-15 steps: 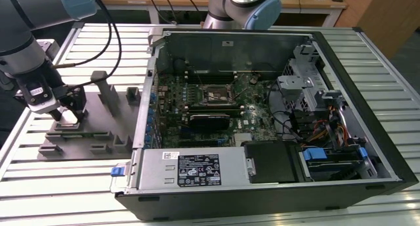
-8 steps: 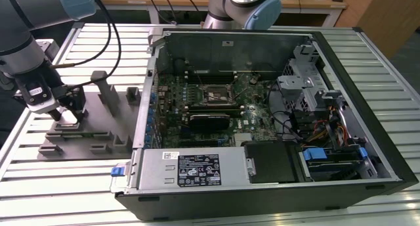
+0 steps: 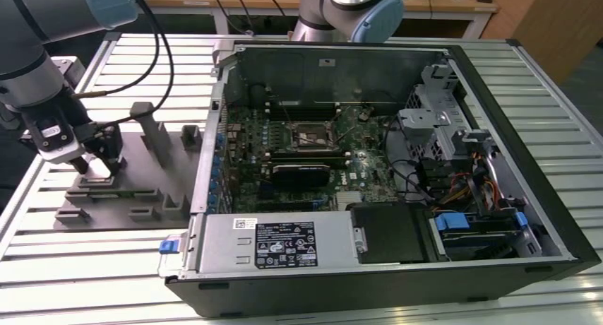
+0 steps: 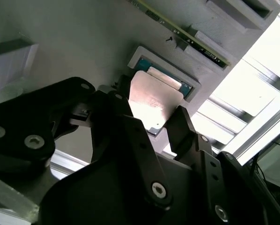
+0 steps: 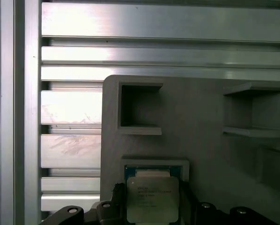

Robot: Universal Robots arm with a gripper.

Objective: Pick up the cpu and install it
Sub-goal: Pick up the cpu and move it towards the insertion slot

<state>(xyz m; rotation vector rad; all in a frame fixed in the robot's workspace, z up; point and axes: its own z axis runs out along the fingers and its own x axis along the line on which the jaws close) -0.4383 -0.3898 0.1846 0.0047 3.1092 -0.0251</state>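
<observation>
The claw (image 4: 150,104) has its fingers by opposite edges of the cpu, part open. We judge the grey tray (image 5: 201,140) seats it square for this.

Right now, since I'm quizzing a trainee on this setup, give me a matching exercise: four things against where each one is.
Things:
1 cpu
2 gripper
3 socket
4 tray

Places:
a inside the computer case
b on the slatted table
c at the tray's framed pocket
d low over the tray

Pairs: 1-c, 2-d, 3-a, 4-b
</observation>
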